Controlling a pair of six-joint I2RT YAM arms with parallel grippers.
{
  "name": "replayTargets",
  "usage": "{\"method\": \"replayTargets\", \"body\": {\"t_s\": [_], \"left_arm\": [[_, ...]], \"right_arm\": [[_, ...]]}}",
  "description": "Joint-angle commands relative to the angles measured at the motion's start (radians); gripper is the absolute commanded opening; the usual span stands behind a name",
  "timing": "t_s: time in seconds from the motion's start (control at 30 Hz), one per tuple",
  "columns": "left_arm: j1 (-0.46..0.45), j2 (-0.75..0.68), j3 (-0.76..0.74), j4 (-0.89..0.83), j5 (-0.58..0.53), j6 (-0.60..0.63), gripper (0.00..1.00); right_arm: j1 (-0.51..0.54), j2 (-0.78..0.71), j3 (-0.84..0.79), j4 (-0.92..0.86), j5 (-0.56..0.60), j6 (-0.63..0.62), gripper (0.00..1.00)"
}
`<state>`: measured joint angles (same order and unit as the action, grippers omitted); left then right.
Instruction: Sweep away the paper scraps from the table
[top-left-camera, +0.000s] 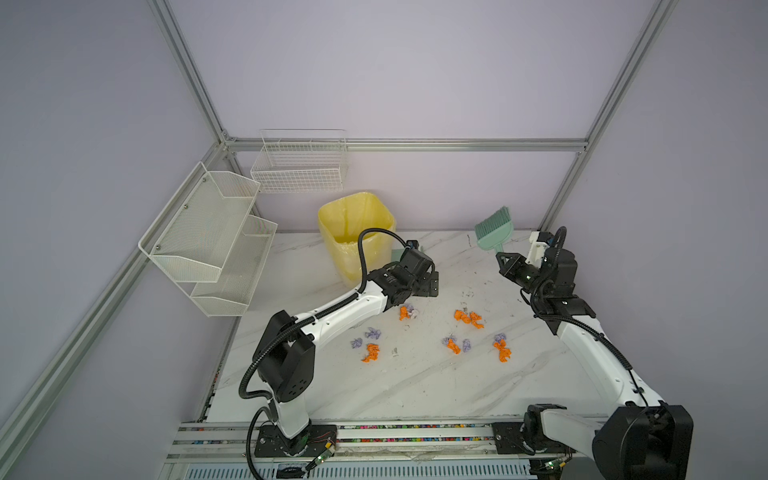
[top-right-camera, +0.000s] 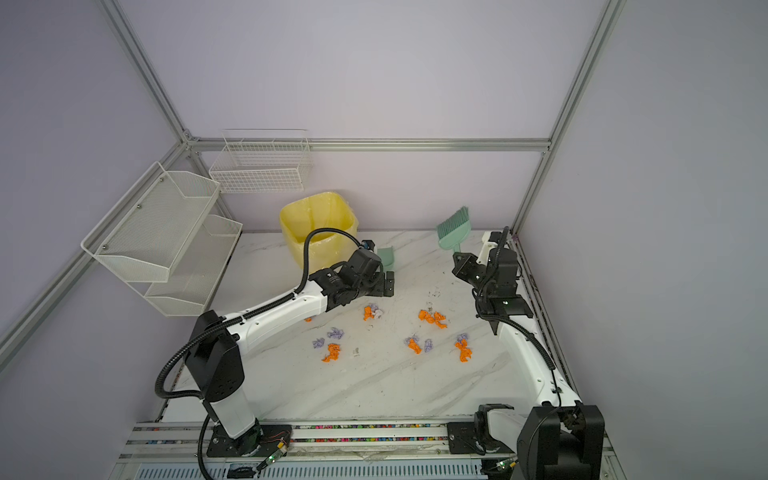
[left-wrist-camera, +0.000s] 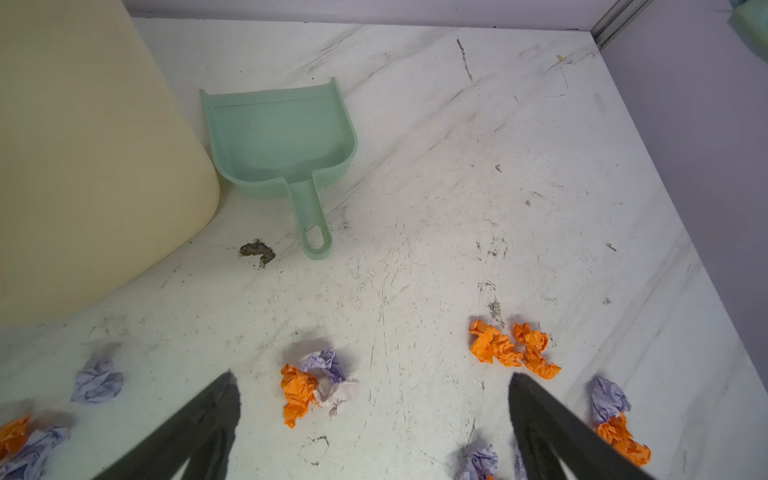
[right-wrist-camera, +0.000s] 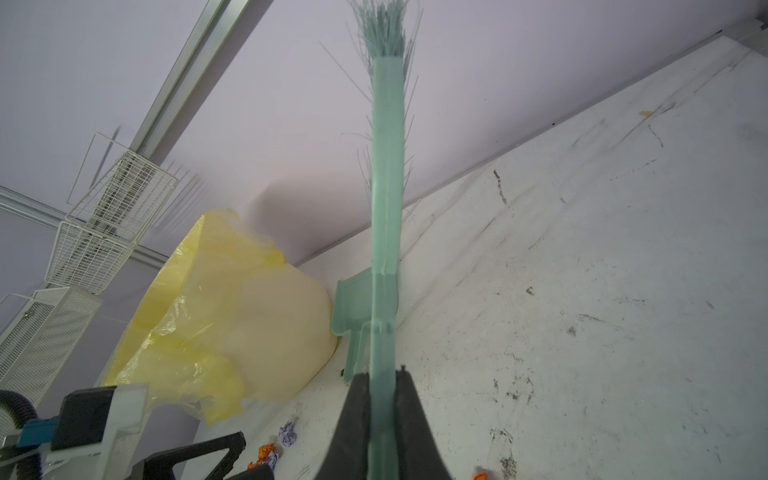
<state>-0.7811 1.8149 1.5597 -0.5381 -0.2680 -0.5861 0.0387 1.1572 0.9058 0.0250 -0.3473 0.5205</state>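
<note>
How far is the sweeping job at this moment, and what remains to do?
Done: the right gripper has its jaws shut on the handle of the brush, held off the table with bristles up. In hand: the left gripper, jaws wide open, points toward the empty dustpan lying beside the yellow bin, not touching it. Left: all the paper scraps lie scattered on the table; none swept yet.

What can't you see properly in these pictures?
In both top views the left arm covers most of the dustpan.
In the right wrist view the top edge cuts off the brush's bristle tips.
In a top view one of the paper scraps peeks from under the left arm; more may hide there.
In both top views the left arm's cable crosses the bin's opening.
</note>
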Motion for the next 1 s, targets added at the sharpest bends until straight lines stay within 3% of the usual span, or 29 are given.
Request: {"method": "replayTargets", "body": {"t_s": [0.0, 0.37, 0.87, 0.97], "left_arm": [[-0.002, 0.069, 0.156, -0.102, -0.029, 0.016, 1.0], [0.06, 0.296, 0.411, -0.215, 0.067, -0.001, 1.0], [0.124, 0.479, 0.585, -0.234, 0.094, 0.027, 0.89], [0.126, 0.511, 0.614, -0.234, 0.093, 0.03, 0.82]], "right_arm": [[-0.005, -0.039, 0.033, -0.017, 0.043, -0.041, 0.0], [-0.006, -0.057, 0.064, -0.048, 0.08, -0.068, 0.0], [-0.006, -0.017, 0.091, -0.031, 0.048, -0.059, 0.0], [-0.007, -0.013, 0.091, -0.028, 0.044, -0.06, 0.0]]}}
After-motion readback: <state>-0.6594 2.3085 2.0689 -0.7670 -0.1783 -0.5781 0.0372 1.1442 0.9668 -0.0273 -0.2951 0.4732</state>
